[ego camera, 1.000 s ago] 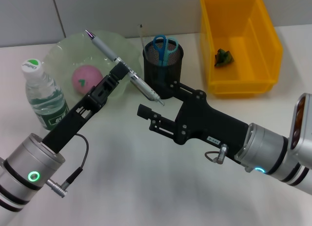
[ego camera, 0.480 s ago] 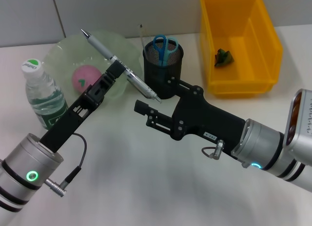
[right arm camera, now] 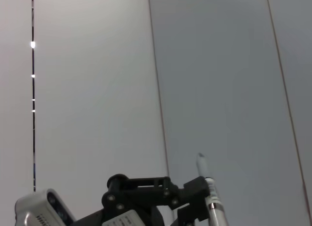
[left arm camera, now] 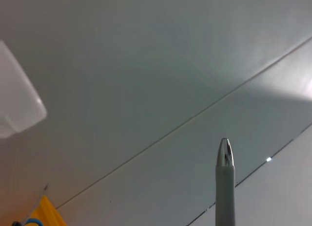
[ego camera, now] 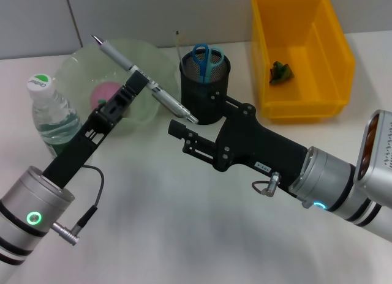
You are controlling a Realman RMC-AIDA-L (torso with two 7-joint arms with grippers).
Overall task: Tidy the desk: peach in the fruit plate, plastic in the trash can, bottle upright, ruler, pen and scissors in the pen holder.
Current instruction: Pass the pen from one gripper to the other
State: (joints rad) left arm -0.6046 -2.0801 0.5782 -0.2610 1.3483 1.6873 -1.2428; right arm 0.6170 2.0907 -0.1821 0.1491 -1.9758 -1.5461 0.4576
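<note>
— Pen: where is it?
— Beside the pen holder, slanted, its other end low toward the holder, its tip up over the fruit plate.
— Held?
— Left gripper pinches its middle. Right gripper, below the holder: no, it's open.

The bottle stands at far left, with the fruit plate just right of it and the peach inside. The pen holder sits right of the plate, holding the scissors. The trash can lies farthest right.
</note>
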